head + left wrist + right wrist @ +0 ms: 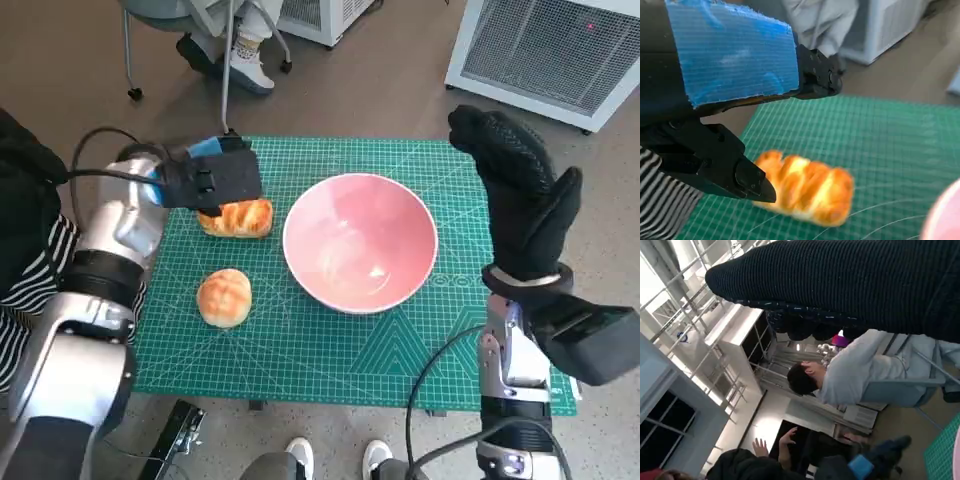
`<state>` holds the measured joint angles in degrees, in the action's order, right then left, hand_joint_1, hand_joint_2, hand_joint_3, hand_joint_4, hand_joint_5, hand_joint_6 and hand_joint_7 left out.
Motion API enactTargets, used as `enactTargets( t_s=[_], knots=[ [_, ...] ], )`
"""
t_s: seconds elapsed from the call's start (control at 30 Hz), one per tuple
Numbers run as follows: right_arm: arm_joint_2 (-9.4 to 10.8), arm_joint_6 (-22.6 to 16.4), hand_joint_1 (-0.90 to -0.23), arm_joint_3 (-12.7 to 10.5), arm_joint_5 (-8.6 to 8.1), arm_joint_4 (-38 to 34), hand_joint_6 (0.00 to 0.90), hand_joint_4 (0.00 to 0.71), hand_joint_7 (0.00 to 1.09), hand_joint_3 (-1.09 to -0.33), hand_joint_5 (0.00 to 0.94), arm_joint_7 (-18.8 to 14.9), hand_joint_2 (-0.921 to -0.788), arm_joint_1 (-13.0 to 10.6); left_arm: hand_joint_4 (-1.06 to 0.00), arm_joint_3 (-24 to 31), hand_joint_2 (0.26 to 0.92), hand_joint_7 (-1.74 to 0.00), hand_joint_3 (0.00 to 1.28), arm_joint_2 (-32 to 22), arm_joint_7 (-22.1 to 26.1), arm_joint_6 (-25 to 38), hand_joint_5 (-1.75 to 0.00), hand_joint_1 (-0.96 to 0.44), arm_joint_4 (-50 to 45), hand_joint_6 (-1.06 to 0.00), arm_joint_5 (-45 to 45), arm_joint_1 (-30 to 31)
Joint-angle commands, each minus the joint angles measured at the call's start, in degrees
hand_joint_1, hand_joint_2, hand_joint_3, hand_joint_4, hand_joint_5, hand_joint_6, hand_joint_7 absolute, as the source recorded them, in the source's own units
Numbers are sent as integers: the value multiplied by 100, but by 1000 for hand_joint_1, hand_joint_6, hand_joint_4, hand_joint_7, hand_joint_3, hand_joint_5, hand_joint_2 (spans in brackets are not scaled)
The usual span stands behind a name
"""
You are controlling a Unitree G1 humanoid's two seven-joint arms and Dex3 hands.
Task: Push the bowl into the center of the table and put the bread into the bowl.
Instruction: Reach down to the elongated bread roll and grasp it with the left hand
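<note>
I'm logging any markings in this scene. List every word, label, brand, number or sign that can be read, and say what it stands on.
No text can be read in any view.
Green cutting mat: white print near its right side by the pink bowl, too small to read; the rest is grid lines, diagonals, arcs and nested triangles.
Blue tape on the left hand: blank.
White cabinet: a red light, no legible label.
Right wrist view: no legible signs.

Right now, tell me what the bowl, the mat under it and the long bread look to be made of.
The bowl: glossy pink, likely glazed ceramic or hard plastic; light glints off its inside.
The mat: matte green with a printed white grid, apparently a rubbery cutting mat.
The long bread: golden-brown, ridged and shiny on top, with paler sides; whether it is baked dough or a foam replica cannot be told.
</note>
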<state>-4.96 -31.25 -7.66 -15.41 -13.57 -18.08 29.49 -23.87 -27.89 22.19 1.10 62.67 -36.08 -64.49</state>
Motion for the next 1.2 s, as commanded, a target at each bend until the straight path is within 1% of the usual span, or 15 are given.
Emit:
enactTargets(
  t_s=[0.03, 0.47, 0.77, 1.0, 1.07, 1.2],
  knots=[
    [11, 113, -708, 1, 66, 33, 191, 173, 325, -685, 3, 95, -921, -200, -154, -180, 703, -8, 0, 94, -74, 29, 0, -126, 341, -298, -142, -235],
    [17, 101, -704, 50, 130, 43, 188, 174, 332, -685, 2, 202, -921, -219, -148, -431, 709, -1, 3, 240, 26, 25, 0, -180, 863, -294, -227, -271],
    [14, 94, -703, 72, 142, 50, 186, 174, 336, -686, 2, 222, -921, -223, -147, -589, 710, 0, 2, 418, -85, 69, 0, -197, 1162, -291, -282, -170],
    [1, 73, -703, 91, 128, 42, 184, 174, 339, -686, 1, 196, -921, -231, -155, -701, 710, -7, 1, 563, -414, 31, -4, -190, 1323, -305, -336, -36],
    [-7, 74, -703, 90, 114, 49, 183, 174, 339, -686, 1, 184, -921, -240, -178, -738, 709, -12, 1, 603, -587, 15, -12, -175, 1353, -319, -351, 19],
    [-17, 70, -703, 87, 89, 60, 182, 174, 341, -686, 1, 162, -921, -259, -250, -790, 720, -35, 5, 679, -998, -26, -35, -130, 1383, -382, -377, 148]
  ],
)
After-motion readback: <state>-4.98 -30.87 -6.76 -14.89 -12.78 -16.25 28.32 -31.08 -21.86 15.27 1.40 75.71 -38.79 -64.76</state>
